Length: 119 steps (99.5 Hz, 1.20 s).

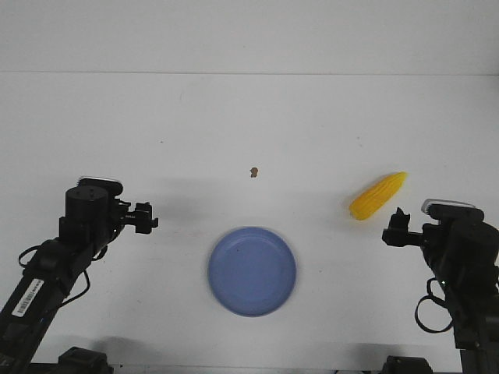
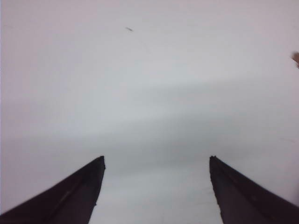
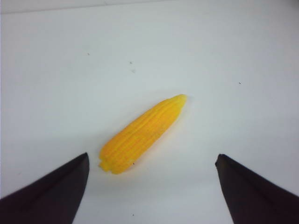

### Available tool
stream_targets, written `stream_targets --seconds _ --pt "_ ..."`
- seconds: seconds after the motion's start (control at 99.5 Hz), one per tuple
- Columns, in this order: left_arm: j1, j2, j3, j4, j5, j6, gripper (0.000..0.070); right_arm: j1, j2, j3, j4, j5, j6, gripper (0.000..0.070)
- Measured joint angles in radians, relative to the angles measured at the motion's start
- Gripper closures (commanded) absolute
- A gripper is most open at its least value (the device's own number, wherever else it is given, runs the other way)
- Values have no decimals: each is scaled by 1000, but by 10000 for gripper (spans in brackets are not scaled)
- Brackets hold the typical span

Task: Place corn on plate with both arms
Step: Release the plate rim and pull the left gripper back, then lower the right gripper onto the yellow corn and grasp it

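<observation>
**Desk:** What do you have on the front camera?

**Operator:** I see the white table (image 1: pixel 249 125) with the plate (image 1: pixel 252 271) lying at about 6 o'clock from the middle of the view, bare, nothing on it. The corn (image 1: pixel 377 195) lies flat on the table at roughly 2 o'clock from the plate, well apart from it, its pointed end aimed up toward 2 o'clock and its blunt end nearer the plate.

**Desk:** And the arms?

**Operator:** My left gripper (image 1: pixel 145 218) sits at 10 o'clock from the plate, pointing inward. In its wrist view its fingers (image 2: pixel 70 198) stand wide apart with only bare table between them, so it's spread and holding nothing. My right gripper (image 1: pixel 396 231) is at 3 o'clock from the plate, just below the corn's pointed end and not touching it.

**Desk:** Is the right one spread too?

**Operator:** Yes. In the right wrist view the two dark fingers (image 3: pixel 51 193) are well separated, and the corn (image 3: pixel 142 134) lies ahead of them, slanted, its blunt end closer to one finger. There's also a small brown speck (image 1: pixel 253 172) on the table at 12 o'clock from the plate.
</observation>
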Motion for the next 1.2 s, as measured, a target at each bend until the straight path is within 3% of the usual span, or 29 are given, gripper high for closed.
stream_targets --seconds 0.241,0.583,0.955,1.196 --pt "15 -5 0 1 0 11 237 0 76 1 50 0 83 139" --pt "15 -5 0 1 0 11 237 -20 440 4 230 -3 205 138" --pt "15 -5 0 1 0 11 237 -27 676 18 344 -5 234 138" --pt "15 -5 0 1 0 11 237 -27 750 20 398 -74 249 144"
